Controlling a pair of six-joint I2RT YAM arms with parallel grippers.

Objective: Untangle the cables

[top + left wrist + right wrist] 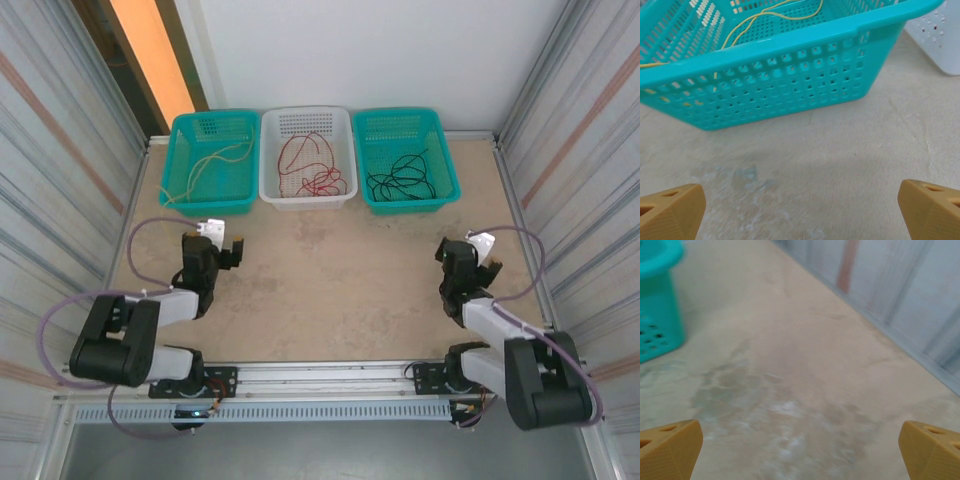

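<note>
The yellow cable (215, 160) lies in the left teal basket (208, 204), the red cable (312, 172) in the middle white basket (305, 199) and the black cable (400, 178) in the right teal basket (410, 204). All three baskets stand along the far edge of the worktop (330, 290), one colour to each, which to my eye means the sorting is done. The left tool (800, 210) and right tool (800, 450) hang on the near side of the baskets, jaws spread wide and gripping nothing, both still moving though probably no strand needs pulling free.
</note>
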